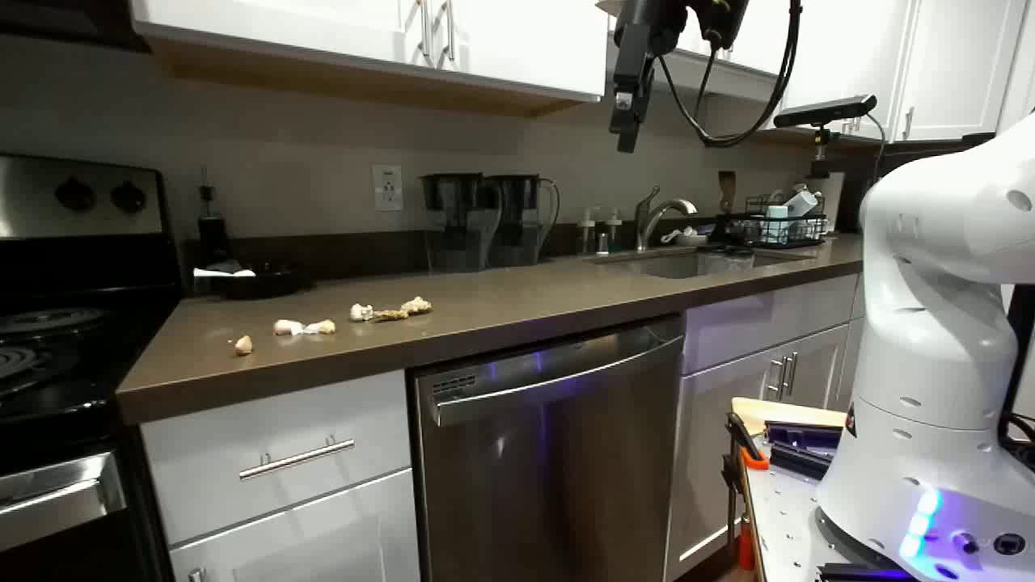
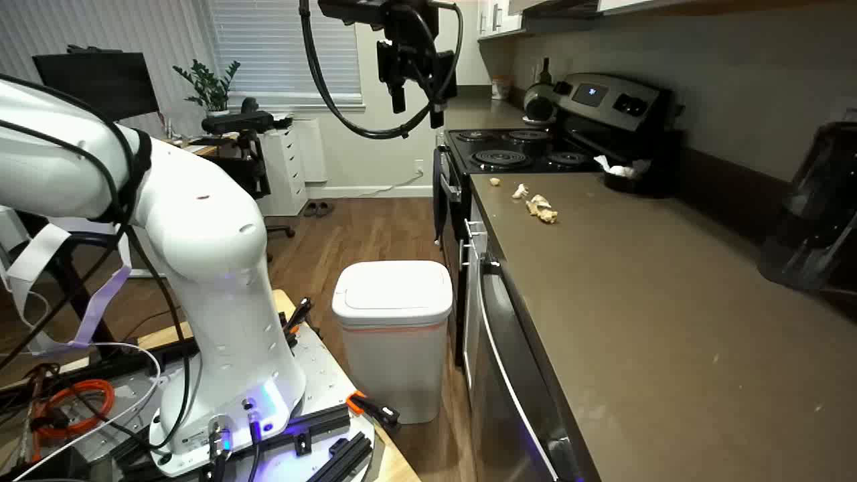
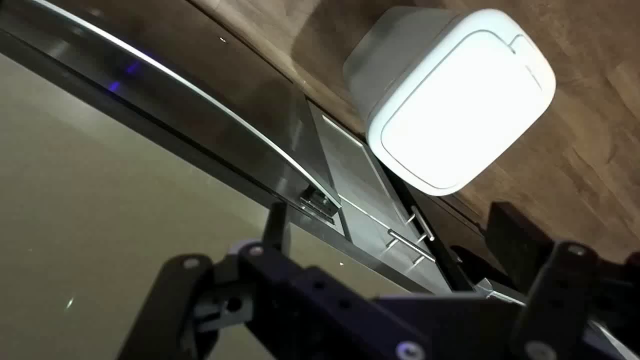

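Note:
High above the counter's front edge hangs my black gripper [image 3: 392, 225], spread wide with nothing between its fingers [image 3: 517, 240]. In an exterior view the gripper [image 2: 418, 112] points downward, well clear of the counter. Pieces that look like garlic lie near the stove end of the brown countertop [image 2: 636, 321]: a lone clove [image 1: 243, 346], a pale pair of pieces [image 1: 303, 327] and a knobbly cluster [image 1: 392, 311]. The same cluster [image 2: 542, 209] shows in an exterior view. None of these pieces is visible in the wrist view.
Below the arm stands a white lidded bin [image 2: 392, 294] beside the dishwasher [image 1: 550, 453]. Two dark pitchers [image 1: 517, 218], a sink [image 1: 687, 263] and a dish rack [image 1: 780, 226] line the counter. A stove [image 2: 522, 147] and a black pan [image 1: 251, 283] are at its far end. Upper cabinets [image 1: 364, 48] overhang.

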